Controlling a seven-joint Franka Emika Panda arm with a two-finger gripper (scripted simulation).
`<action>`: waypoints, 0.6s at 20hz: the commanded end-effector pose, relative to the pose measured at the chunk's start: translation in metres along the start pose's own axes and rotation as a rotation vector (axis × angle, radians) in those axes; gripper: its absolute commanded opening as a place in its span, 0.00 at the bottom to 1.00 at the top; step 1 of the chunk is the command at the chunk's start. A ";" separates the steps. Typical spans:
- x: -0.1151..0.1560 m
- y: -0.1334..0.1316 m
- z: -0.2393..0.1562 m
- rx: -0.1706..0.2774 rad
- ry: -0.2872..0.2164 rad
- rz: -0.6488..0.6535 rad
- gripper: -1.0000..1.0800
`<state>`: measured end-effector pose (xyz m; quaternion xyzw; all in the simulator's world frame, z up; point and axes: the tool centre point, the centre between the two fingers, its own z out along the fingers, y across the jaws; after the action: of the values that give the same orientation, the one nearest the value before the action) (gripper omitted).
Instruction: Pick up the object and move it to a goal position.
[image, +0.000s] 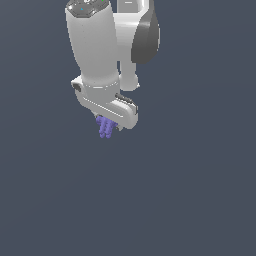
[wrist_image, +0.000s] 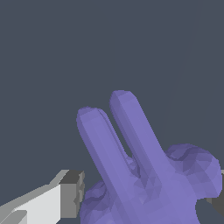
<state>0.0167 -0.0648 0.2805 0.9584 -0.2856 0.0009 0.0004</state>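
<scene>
The small purple-blue pronged object (image: 105, 126) hangs at six o'clock beneath the white arm's gripper (image: 111, 125), jaws clamped on its knobbly body. It looks light, rigid, possibly slippery; the body suits gripping.

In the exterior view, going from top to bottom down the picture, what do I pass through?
White robot arm → white gripper → small purple-blue pronged object hanging beneath it → plain dark grey background.
</scene>
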 end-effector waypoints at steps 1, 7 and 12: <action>0.008 -0.003 -0.020 -0.001 -0.001 -0.001 0.00; 0.022 -0.009 -0.053 0.000 -0.002 -0.001 0.00; 0.029 -0.012 -0.068 0.000 -0.002 -0.001 0.00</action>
<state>0.0448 -0.0704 0.3444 0.9585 -0.2851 0.0004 0.0001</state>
